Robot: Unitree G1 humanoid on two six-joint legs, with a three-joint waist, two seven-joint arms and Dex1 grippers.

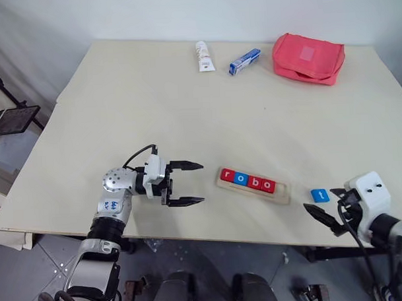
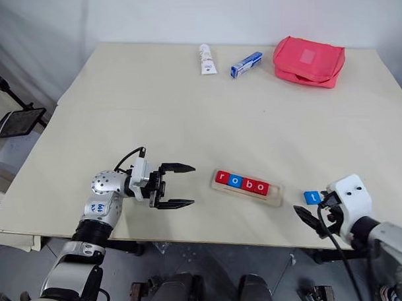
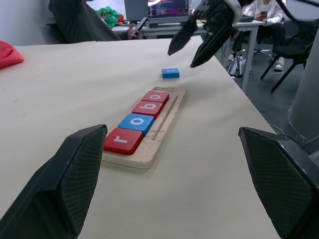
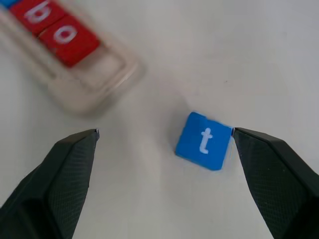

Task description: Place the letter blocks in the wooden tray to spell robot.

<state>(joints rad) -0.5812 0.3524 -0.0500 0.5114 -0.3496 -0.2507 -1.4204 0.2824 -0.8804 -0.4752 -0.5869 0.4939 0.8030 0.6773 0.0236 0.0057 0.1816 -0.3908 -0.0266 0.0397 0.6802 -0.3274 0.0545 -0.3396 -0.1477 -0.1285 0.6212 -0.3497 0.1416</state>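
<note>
Pale wooden tray [image 1: 284, 194] near the table's [image 1: 153, 106] front edge, holding four letter blocks [image 1: 248, 180] red, blue, red, red, reading "robo", with the right-hand slot bare. Blue "t" block [image 1: 319, 195] flat on the table just right of the tray, right gripper [image 1: 326, 209] beside it, spread wide, gripping nothing. Left gripper [image 1: 187, 184] left of the tray, likewise agape and empty, pointing toward it.

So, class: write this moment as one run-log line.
tray: r, o, b, o seated, end slot free | t block: on table beside tray | right claw: open, at t block | left claw: open, empty
</note>
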